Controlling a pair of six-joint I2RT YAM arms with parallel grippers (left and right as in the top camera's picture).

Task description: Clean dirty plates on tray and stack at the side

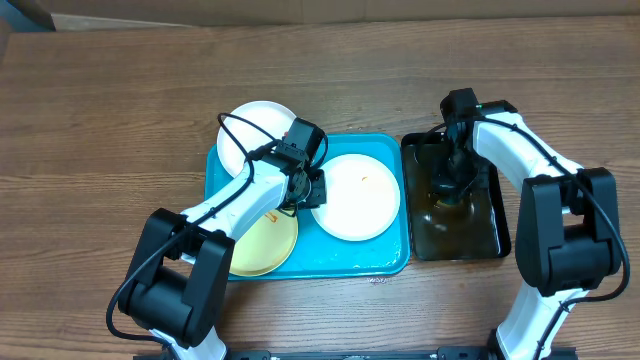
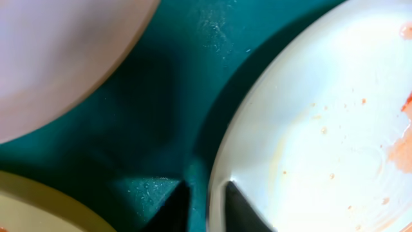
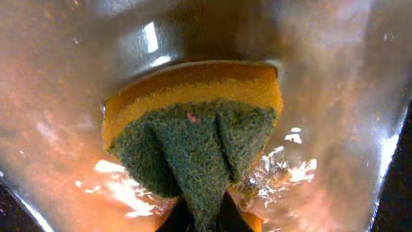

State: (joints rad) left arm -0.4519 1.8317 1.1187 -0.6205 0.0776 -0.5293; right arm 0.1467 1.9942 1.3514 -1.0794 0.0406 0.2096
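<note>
Yellow plate [image 1: 262, 245]: nearest; near-left part of tray [image 1: 390, 262], just on near side of L gripper [image 1: 305, 190]; small red mark by its far edge.
L gripper: low over tray, between the 3 plates. Jaws almost closed w/ left rim of right plate [image 1: 360, 200] between them. One finger [image 2: 168, 209] on tray side, other over plate; looks pinched.
Right plate: white, flat in right half of tray, right of L gripper; orange-red smears & specks inside.
Far plate [image 1: 250, 135]: white, beyond L gripper, across tray's far-left corner, part out over table [image 1: 120, 90]; apart from fingers.
R gripper [image 1: 447, 185]: well right of plates, down in black tray [image 1: 497, 235]; jaws tight on sponge [image 3: 193, 122], green pad creased between tips.
Black tray: just beside tray's right rim; holds brownish water.
In the way: L arm crosses tray's left rim, hides part of yellow plate.
Materials: plates round, shallow, glossy. Tray turquoise plastic, rounded corners, raised rim, wet specks. Sponge yellow foam w/ green scouring face. Table wood-grain.
</note>
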